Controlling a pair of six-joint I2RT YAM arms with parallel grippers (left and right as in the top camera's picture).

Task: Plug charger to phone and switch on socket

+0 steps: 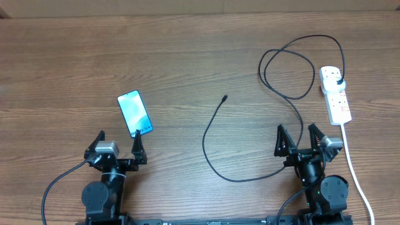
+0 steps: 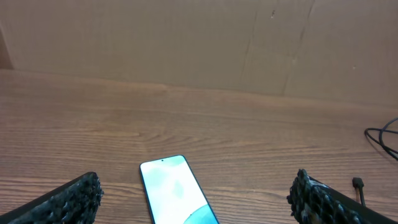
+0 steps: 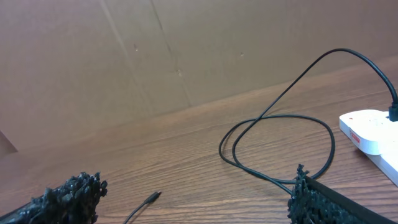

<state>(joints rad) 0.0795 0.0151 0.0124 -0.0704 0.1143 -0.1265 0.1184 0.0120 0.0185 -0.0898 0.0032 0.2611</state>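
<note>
The phone [image 1: 135, 113] lies flat on the table at the left, its light-blue screen lit, and it shows in the left wrist view [image 2: 177, 196] between my fingers. My left gripper [image 1: 117, 144] is open and empty just in front of it. The charger cable [image 1: 212, 145] loops across the middle, its connector tip [image 1: 224, 98] loose on the wood, also in the right wrist view [image 3: 152, 198]. Its black plug [image 1: 338, 82] sits in a white charger on the white socket strip [image 1: 335, 95] at the right. My right gripper [image 1: 299, 139] is open and empty, near the front edge.
The strip's thick white cord [image 1: 354, 169] runs down the right side toward the front edge, close to my right arm. A cardboard wall [image 2: 199, 43] stands behind the table.
</note>
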